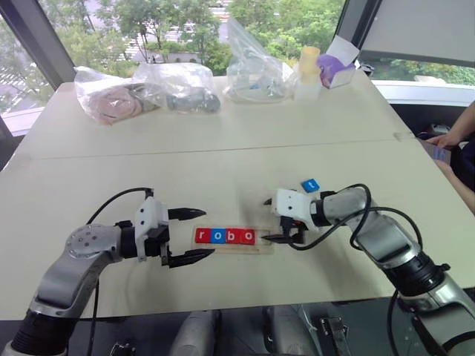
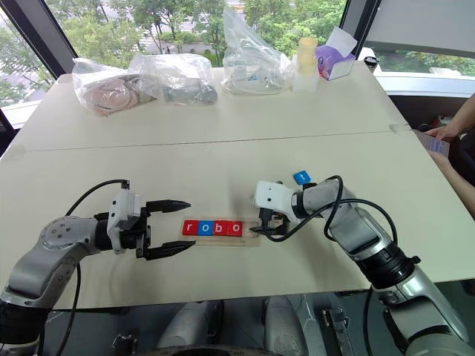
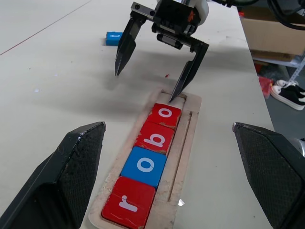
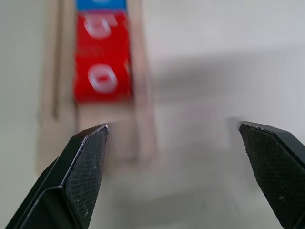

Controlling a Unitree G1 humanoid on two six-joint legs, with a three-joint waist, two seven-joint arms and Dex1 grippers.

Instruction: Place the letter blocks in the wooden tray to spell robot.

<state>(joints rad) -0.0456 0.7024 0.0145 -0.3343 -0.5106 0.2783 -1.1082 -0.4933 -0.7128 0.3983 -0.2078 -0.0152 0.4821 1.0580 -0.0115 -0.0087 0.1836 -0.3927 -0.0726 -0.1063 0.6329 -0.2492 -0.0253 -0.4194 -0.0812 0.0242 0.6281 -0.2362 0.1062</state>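
Windows with green trees back a pale table [image 1: 223,159] strewn with plastic bags [image 1: 148,89], where the wooden tray [image 3: 187,138] holds tiles r-o-b-o between the spread-fingered left gripper [image 1: 191,236] and right gripper [image 1: 273,219], blue tile [image 1: 310,185] apart.

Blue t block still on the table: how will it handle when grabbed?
The blue t block looks rigid and flat, so it likely won't roll or tip. Small and probably light. Lying low on the smooth table, it may slide if nudged rather than pinched.
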